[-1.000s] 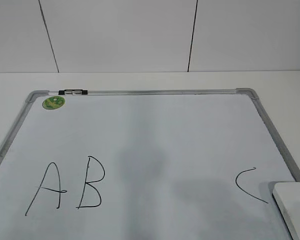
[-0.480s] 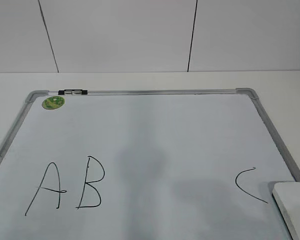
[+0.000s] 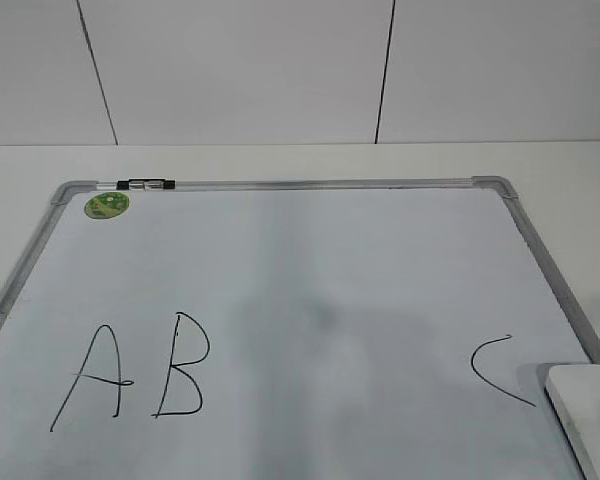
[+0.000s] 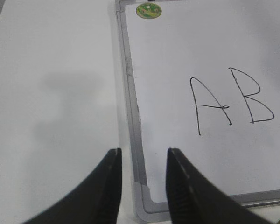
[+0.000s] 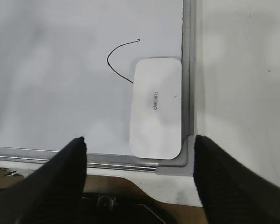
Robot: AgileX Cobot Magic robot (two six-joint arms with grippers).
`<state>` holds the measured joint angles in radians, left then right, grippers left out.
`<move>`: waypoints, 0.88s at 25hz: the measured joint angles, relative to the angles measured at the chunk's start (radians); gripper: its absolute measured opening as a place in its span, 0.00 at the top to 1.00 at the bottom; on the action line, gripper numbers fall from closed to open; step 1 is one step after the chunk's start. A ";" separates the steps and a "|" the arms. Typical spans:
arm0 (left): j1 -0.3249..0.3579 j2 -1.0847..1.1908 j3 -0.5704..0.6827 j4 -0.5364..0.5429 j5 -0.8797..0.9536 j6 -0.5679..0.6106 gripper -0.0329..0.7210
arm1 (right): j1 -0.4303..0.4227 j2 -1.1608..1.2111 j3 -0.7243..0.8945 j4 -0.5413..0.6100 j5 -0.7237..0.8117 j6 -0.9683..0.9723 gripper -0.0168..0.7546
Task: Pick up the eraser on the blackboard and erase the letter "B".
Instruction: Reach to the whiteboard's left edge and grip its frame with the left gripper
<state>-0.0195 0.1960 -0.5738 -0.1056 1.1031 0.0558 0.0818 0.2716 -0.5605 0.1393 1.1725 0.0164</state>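
— White panelled wall (image 3: pixel 240 70) behind, pale table (image 4: pixel 51 93) under everything. Right claw (image 5: pixel 140 139)?
— Spread wide, nothing between the jaws. Hanging above the near right corner of the blackboard (image 5: pixel 189 70), clear of its surface. Just ahead and below: eraser (image 5: pixel 156 107), lying flat, long side tight along the right frame, short end tucked into the corner.
— Left claw (image 4: pixel 143 150)?
— Jaws partly apart, empty. Hovering over the board's near left corner, half above frame, half above bare table. Idle, by the look of it.
— Lettering?
— Letter "B" (image 3: pixel 182 365) intact, low on the left half, just beside the "A" (image 3: pixel 90 375). "C" (image 5: pixel 119 58) over on the right, lower tail nearly reaching the eraser. B and eraser well apart, most of the board's width between.
— Far edge?
— Green sticker (image 3: pixel 107 205) in the far left corner, marker (image 3: pixel 147 184) resting on the top frame beside it. Out of the way.
— Step in hand?
— Approach to the pick, judging by the pose. Not yet gripped, nothing wiped.
— Next move?
— Probably straight down, jaws straddling the eraser across its narrow width. Little room on the frame side, so some risk of a finger landing on the rail. Then lift, carry left across the board, press flat on the B alone, short strokes, keeping off the A.
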 joint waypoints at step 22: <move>0.001 1.227 -0.526 0.053 -0.032 -0.023 0.63 | 0.000 0.362 -0.102 0.021 0.019 0.006 0.26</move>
<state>-0.0181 1.4233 -1.0997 -0.0531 1.0715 0.0328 0.0818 0.6332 -0.6625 0.1604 1.1911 0.0225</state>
